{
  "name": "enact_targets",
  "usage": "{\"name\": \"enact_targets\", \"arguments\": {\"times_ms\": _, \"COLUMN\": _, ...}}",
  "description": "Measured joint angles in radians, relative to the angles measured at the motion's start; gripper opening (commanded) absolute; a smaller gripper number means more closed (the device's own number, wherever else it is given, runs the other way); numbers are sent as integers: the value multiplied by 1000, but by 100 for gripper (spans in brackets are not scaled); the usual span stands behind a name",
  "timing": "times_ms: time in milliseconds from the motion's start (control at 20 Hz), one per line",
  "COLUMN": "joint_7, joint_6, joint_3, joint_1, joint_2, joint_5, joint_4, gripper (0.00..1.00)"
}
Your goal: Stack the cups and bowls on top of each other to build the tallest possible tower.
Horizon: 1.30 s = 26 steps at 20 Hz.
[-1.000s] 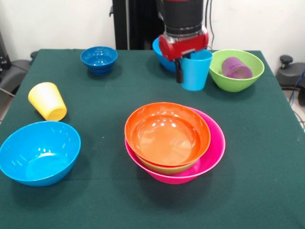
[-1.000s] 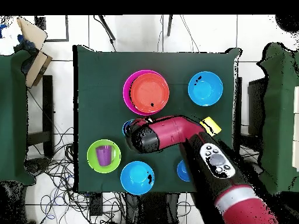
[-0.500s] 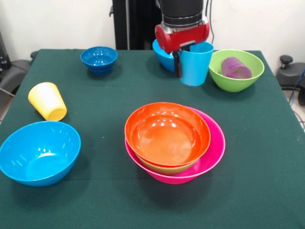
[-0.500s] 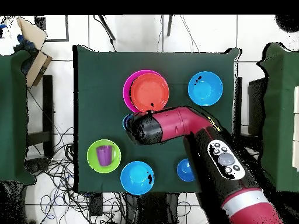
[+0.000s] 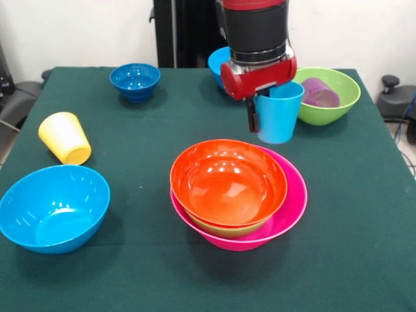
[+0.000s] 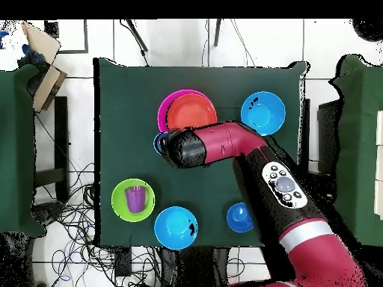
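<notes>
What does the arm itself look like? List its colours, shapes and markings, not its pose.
The arm is mostly glossy red, thick and tubular. A pale grey band rings it near the base, and a grey oval panel with round buttons sits on its upper side. The wrist section is a black cylinder ending in a red housing. The gripper below it shows a slim black finger.

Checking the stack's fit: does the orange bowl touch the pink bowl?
Cannot tell. In the front view the orange bowl sits inside the pink bowl, with a tan rim between them.
</notes>
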Motion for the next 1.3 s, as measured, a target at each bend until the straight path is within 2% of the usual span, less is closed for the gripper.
{"name": "enact_targets", "arguments": {"times_ms": 850, "joint_7": 0, "joint_6": 77, "joint_3": 63, "joint_1": -87, "joint_2": 34, "joint_5": -14, "joint_4": -62, "gripper": 0}}
{"name": "enact_targets", "arguments": {"times_ms": 1300, "joint_7": 0, "joint_6": 77, "joint_3": 62, "joint_1": -83, "joint_2": 100, "joint_5": -148, "joint_4": -99, "gripper": 0}}
